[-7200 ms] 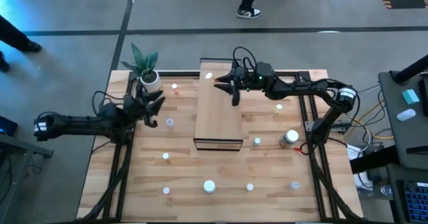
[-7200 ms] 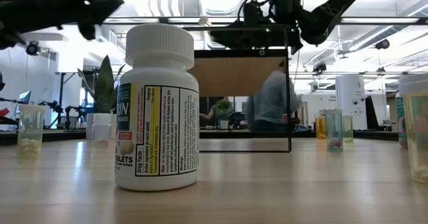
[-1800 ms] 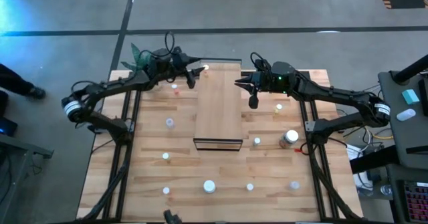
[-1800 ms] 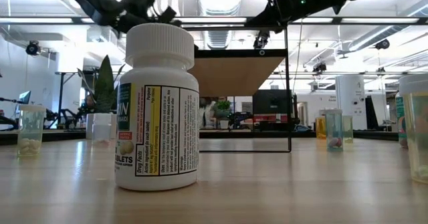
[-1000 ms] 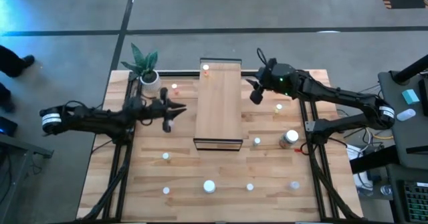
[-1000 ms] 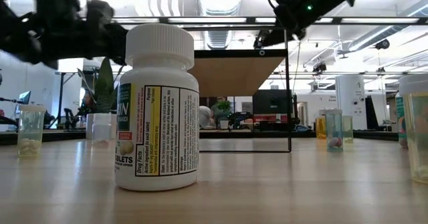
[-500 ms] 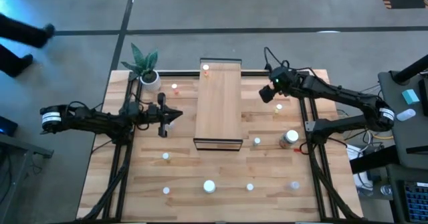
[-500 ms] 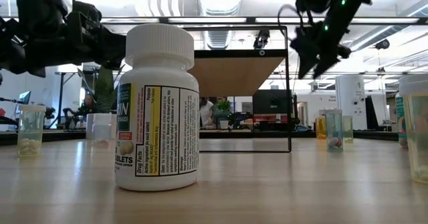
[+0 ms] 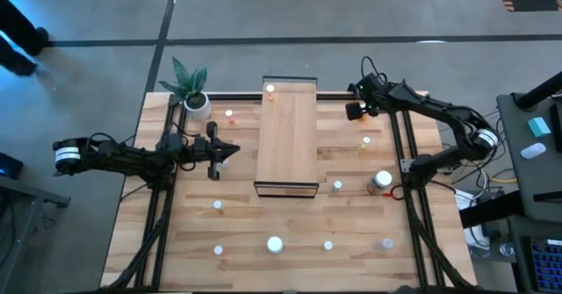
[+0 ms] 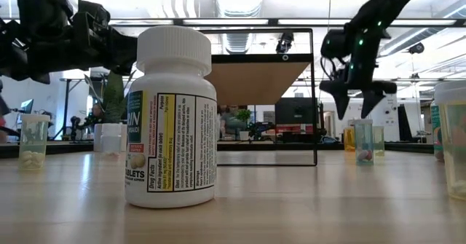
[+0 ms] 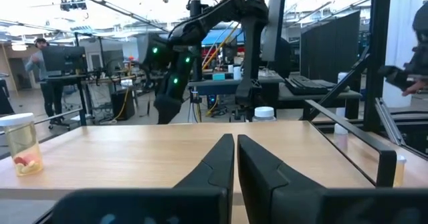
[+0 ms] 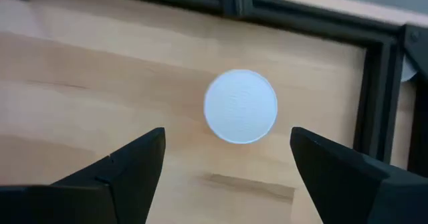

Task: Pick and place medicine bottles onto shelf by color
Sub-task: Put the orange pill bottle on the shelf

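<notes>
Seen from above, my right gripper (image 9: 355,111) hangs over the far right part of the table (image 9: 290,224), its fingers (image 12: 127,167) spread wide and holding nothing. Through my right wrist camera I look straight down on the round white cap of a bottle (image 12: 240,106), which sits on the wood between my two open fingertips without touching either. From table height, this gripper hangs above two small clear bottles (image 10: 364,142).

My left gripper (image 9: 213,151) waits on the left side of the table, beside the shelf (image 9: 287,136), with its fingers (image 11: 217,158) pressed together and nothing between them.

The shelf stands in the middle of the table, a long light-wood top in a black frame. One small bottle (image 9: 270,89) stands at its far end. The other medicine bottles (image 9: 276,244) are scattered across the table on both sides and toward the near edge. A white bottle with a printed label (image 10: 172,116) stands closest to the low camera. A potted plant (image 9: 191,88) sits at the far left corner.
</notes>
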